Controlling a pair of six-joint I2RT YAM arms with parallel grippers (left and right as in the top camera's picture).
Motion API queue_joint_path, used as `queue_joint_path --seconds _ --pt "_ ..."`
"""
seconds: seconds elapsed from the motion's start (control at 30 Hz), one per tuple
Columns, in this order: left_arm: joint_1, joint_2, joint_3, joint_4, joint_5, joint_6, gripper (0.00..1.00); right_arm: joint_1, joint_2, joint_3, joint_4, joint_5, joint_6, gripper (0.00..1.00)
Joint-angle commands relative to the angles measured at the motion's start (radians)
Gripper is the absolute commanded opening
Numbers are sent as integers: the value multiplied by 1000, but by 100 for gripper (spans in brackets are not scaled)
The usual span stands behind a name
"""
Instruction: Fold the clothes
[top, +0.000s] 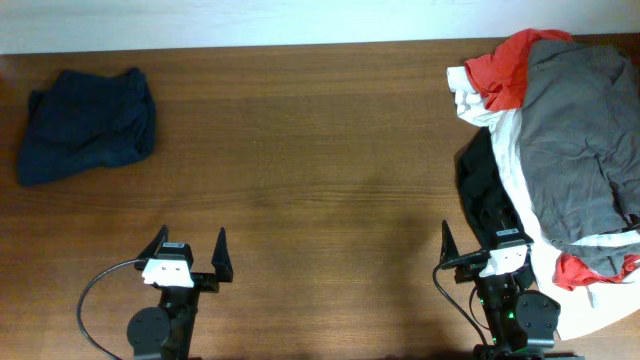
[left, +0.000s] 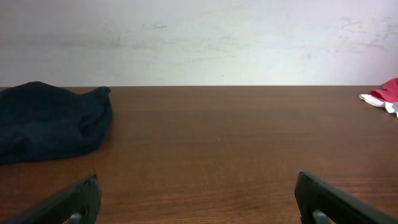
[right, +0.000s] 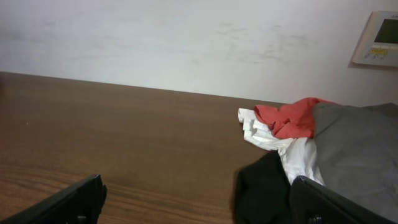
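A heap of clothes (top: 560, 140) lies at the table's right: a grey garment (top: 580, 130) on top, red (top: 505, 70), white (top: 515, 160) and black (top: 485, 195) pieces under it. It also shows in the right wrist view (right: 348, 155). A dark blue garment (top: 85, 125) lies crumpled at the far left, also seen in the left wrist view (left: 50, 121). My left gripper (top: 190, 245) is open and empty near the front edge. My right gripper (top: 480, 240) is open and empty, its right finger beside the black piece (right: 264, 186).
The wooden table (top: 320, 170) stretches bare between the two garments. A white wall (left: 199, 37) stands behind the table. A wall panel (right: 379, 37) shows at the right in the right wrist view. The heap reaches toward the table's right front corner.
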Motion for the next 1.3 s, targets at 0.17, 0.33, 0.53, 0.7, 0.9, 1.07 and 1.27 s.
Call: queue_joint_path --seconds 0.17,0.33,0.53,0.7,0.9,1.07,1.27 --pt "-2 5 -6 -2 -7 5 99 -6 -5 -7 -2 -8 1 99" --pt "-2 5 -6 -2 -29 5 99 -6 -5 -7 -2 -8 1 99" --pt "-2 5 -6 5 -41 5 99 -6 -5 -7 1 -65 1 99" --pt "-2 5 -6 13 -24 5 99 -6 -5 -7 14 -65 1 99" --pt "-2 7 -6 125 33 5 99 -6 -4 47 66 -65 99 99" --pt "-2 88 59 182 35 5 99 -6 50 211 1 -23 114 99" --pt "-2 411 286 182 88 21 99 -6 326 512 -167 29 106 99"
